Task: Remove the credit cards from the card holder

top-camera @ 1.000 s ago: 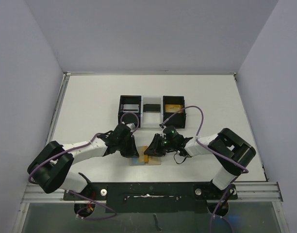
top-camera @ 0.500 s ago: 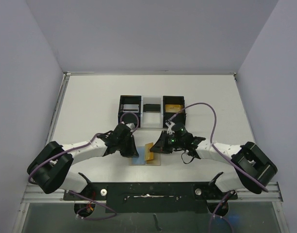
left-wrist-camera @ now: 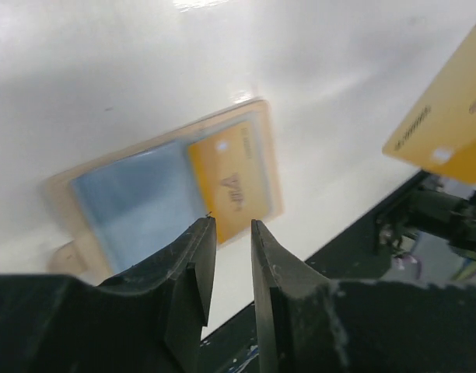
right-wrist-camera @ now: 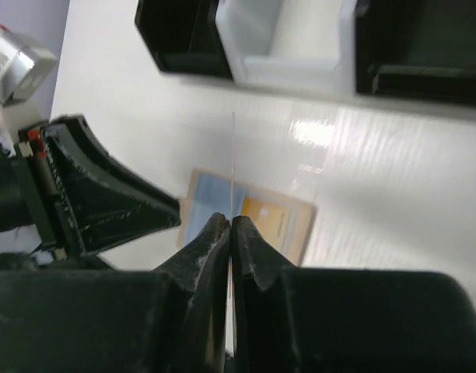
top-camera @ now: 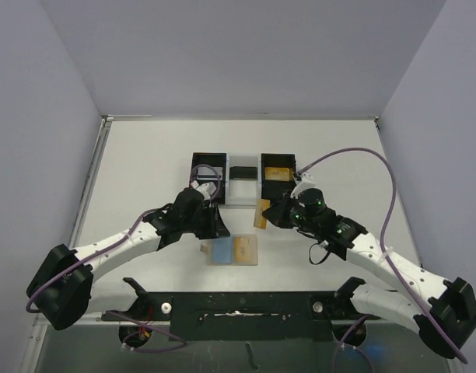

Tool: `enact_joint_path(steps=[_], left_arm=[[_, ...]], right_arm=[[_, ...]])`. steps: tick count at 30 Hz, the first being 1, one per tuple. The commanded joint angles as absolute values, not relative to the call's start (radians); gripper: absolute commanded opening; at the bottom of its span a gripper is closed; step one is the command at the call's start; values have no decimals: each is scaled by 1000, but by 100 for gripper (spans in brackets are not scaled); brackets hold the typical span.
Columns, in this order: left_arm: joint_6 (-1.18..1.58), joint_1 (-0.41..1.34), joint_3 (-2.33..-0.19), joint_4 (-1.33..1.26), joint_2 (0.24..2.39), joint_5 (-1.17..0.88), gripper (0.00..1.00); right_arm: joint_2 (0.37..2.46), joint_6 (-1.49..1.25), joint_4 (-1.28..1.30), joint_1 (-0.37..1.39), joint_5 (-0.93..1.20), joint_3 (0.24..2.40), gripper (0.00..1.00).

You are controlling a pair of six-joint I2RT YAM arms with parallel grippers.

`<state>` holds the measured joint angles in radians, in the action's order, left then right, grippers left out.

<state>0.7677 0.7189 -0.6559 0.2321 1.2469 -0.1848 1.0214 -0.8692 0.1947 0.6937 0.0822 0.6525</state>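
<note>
Mid-frame, the right tool (right-wrist-camera: 229,227) pinched a thin, stiff, likely slick yellow card (top-camera: 261,214) by its edge above the tabletop (top-camera: 145,155). The left tool (left-wrist-camera: 232,230), slightly spread, hovered by the holder (top-camera: 253,256) containing two more cards (top-camera: 221,251).

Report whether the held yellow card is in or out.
Out: right end effector pinches the yellow card apart from the card holder.

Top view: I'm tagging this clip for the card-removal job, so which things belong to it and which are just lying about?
Job: card holder; blue card and pocketed yellow card in it; lifted yellow card.
Lying about: black-and-white tray, not named in the job.
</note>
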Motion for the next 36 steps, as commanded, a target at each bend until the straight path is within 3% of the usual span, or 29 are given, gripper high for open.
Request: enact_joint_path(steps=[1, 8, 12, 22, 36], left_arm=[[794, 733, -684, -6, 1278, -376, 24], [810, 805, -703, 56, 1437, -258, 19], [797, 802, -673, 119, 1428, -173, 17], [780, 797, -633, 149, 1433, -120, 17], [767, 799, -653, 227, 1346, -67, 20]], right_arm=[[897, -684, 203, 686, -232, 690, 0], [846, -273, 103, 676, -455, 667, 0], [910, -14, 92, 648, -383, 697, 0], [1086, 302, 43, 596, -228, 768, 0], [1256, 532, -62, 469, 61, 821, 0]])
